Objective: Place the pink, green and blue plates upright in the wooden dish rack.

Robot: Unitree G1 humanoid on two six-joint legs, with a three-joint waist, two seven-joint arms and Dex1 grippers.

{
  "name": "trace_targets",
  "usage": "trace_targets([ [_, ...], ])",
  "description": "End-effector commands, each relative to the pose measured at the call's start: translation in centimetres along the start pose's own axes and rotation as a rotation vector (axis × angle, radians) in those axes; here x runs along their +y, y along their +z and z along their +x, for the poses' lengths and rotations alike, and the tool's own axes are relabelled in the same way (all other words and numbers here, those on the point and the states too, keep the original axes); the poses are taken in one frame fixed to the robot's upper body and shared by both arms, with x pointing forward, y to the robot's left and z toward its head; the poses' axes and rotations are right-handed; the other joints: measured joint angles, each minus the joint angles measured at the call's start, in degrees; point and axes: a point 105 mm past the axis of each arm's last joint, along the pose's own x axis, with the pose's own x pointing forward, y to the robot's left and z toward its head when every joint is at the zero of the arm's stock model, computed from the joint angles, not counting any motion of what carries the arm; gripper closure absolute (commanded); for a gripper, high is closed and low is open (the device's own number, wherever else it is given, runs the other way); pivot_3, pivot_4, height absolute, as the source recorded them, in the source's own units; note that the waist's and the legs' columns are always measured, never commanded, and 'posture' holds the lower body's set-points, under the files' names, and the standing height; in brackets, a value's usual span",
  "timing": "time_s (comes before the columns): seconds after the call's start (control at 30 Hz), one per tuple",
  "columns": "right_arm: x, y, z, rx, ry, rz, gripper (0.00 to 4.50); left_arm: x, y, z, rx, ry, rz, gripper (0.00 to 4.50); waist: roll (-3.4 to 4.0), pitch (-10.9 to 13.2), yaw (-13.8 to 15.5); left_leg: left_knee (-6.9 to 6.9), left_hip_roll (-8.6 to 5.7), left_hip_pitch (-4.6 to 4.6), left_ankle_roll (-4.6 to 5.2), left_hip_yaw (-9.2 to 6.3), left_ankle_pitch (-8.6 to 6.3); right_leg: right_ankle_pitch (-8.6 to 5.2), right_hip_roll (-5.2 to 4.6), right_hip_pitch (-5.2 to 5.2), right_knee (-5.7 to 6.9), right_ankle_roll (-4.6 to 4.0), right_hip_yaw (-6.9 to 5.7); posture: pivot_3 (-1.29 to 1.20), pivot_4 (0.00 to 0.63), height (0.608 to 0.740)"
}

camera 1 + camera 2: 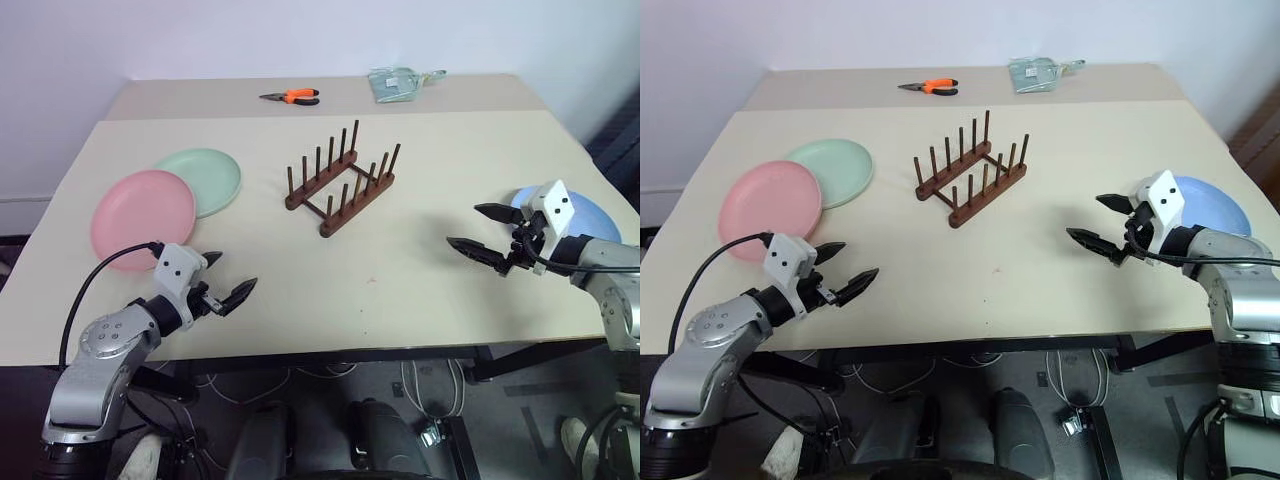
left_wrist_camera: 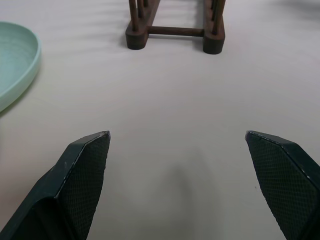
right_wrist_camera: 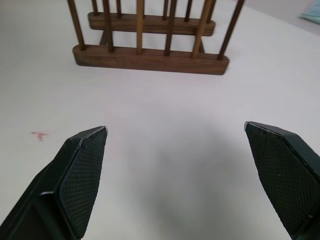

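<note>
1. Since all three plates lie flat on the worktop (image 1: 420, 290) and none stands between pegs, the task reads as not yet begun: nothing done, three placements left.
2. Left hand (image 1: 222, 286): fingers spread wide, nothing between them. It hovers over bare worktop at the near left, just in front of the pink plate (image 1: 142, 216) and apart from it.
3. Pink plate: far left, flat, face up. Its far-right edge overlaps the green plate (image 1: 205, 178), which lies just behind it and to its right, also flat. The green rim also shows at the edge of the left wrist view.
4. Rack (image 1: 341, 180): centre of the worktop, set at a slant, two rails with upright pegs. No plate in any slot; the right wrist view looks straight at it and shows the gaps bare.
5. Right hand (image 1: 481, 236): fingers wide apart, holding nothing, near right, pointing in toward the centre. A small reddish mark on the worktop shows beside it in the right wrist view.
6. Blue plate (image 1: 1215, 208): far right, flat, just behind the right hand and partly hidden by it; contact cannot be told.
7. Judgement: pink is the nearest pick for the left, blue for the right; green remains for either.
8. Orange-handled pliers (image 1: 292, 97) and a packet (image 1: 398, 83) lie at the back edge, well apart from the rack.
</note>
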Motion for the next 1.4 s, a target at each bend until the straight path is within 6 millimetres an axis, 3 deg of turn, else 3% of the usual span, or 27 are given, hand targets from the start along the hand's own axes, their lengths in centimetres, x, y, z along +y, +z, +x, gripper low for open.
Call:
trace_targets([
  [0.03, 0.1, 1.3, 0.0, -0.041, 0.008, -0.039, 0.00, -0.6, 0.8, 0.2, -0.026, -0.011, 0.032, 0.05, 0.00, 0.0, 0.0, 0.00, 0.00, 0.00, 0.00, 0.00, 0.00, 0.00, 0.00, 0.00, 0.00, 0.00, 0.00, 0.00, 0.150, 0.740],
  [0.33, 1.8, 1.9, 1.2, -0.058, 0.061, -0.048, 0.00, -0.3, 0.6, 0.3, -0.023, 0.013, 0.040, 0.05, 0.01, 0.0, -0.1, 0.00, 0.00, 0.00, 0.00, 0.00, 0.00, 0.00, 0.00, 0.00, 0.00, 0.00, 0.00, 0.00, 0.150, 0.740],
  [0.67, 7.2, 1.6, 3.3, -0.082, 0.206, 0.064, 0.00, -0.7, 0.2, 1.9, -0.011, -0.006, -0.011, 0.05, 0.00, 0.0, 0.1, 0.00, 0.00, 0.00, 0.00, 0.00, 0.00, 0.00, -0.01, 0.00, 0.00, 0.00, 0.01, 0.00, 0.150, 0.740],
  [0.83, 9.3, 1.9, 4.5, -0.109, 0.225, 0.059, 0.00, -2.6, -0.7, 6.8, 0.069, -0.038, 0.083, 0.05, 0.00, 0.0, 1.0, 0.04, -0.02, 0.00, 0.00, 0.00, 0.00, 0.01, -0.01, 0.01, 0.02, 0.01, 0.00, 0.00, 0.150, 0.740],
  [0.93, 10.7, 2.2, 4.9, -0.130, 0.255, 0.064, 0.00, -4.7, -0.2, 11.3, 0.061, -0.080, 0.058, 0.05, -0.02, 0.0, 1.5, 0.07, -0.07, -0.03, 0.01, 0.00, 0.00, 0.01, -0.01, 0.02, 0.02, 0.02, -0.01, 0.00, 0.150, 0.740],
  [1.0, 11.0, 2.3, 5.1, -0.138, 0.255, 0.064, 0.00, -5.5, 0.0, 13.1, 0.064, -0.105, 0.057, 0.05, -0.06, 0.0, 1.6, 0.15, -0.11, -0.07, 0.02, 0.00, 0.00, 0.02, 0.01, 0.02, 0.04, 0.04, -0.04, 0.00, 0.150, 0.740],
  [1.2, 11.0, 2.5, 5.3, -0.150, 0.227, 0.052, 0.00, -6.7, 0.1, 17.2, 0.107, -0.130, 0.079, 0.05, -0.05, 0.0, 1.3, 0.22, -0.10, -0.01, 0.05, 0.00, 0.00, 0.02, 0.12, 0.05, 0.16, 0.05, -0.05, 0.00, 0.150, 0.740],
  [1.33, 10.8, 2.4, 5.0, -0.143, 0.201, 0.043, 0.00, -6.8, 0.6, 18.6, 0.099, -0.129, 0.059, 0.05, -0.05, 0.0, 1.3, 0.62, -0.08, -0.05, 0.24, -0.07, -0.11, 0.05, 0.16, 0.25, 0.18, 0.14, -0.11, 0.00, 0.150, 0.740],
  [1.4, 10.7, 2.2, 4.8, -0.134, 0.190, 0.032, 0.00, -7.2, 0.9, 18.9, 0.078, -0.147, 0.059, 0.59, -0.05, 0.0, 1.3, 0.75, -0.08, -0.05, 0.32, -0.07, -0.16, 0.07, 0.15, 0.33, 0.15, 0.21, -0.11, 0.00, 0.150, 0.740],
])
